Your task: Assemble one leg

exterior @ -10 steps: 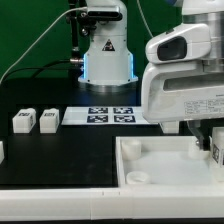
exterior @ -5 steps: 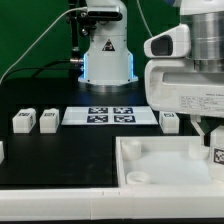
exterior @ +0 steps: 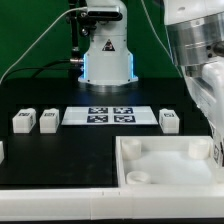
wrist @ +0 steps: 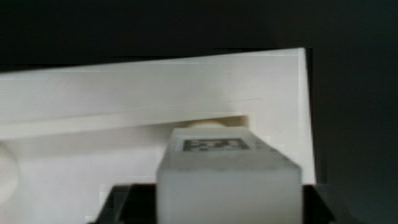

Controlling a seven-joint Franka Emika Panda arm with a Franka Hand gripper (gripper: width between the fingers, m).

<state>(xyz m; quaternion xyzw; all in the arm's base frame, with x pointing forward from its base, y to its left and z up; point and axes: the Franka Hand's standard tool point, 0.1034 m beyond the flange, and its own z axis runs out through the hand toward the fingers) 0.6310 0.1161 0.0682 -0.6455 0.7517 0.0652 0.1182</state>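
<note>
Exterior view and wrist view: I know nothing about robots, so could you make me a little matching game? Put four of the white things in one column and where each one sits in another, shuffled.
Things:
1. marker board
2. pair of legs
3. lone leg
4. held leg

Places:
A. just past the marker board's end, on the exterior view's right
B. between the fingers of the gripper, with the white tray-like piece behind it
C. middle of the black table
D. toward the exterior view's left

Pairs: 1-C, 2-D, 3-A, 4-B.
</note>
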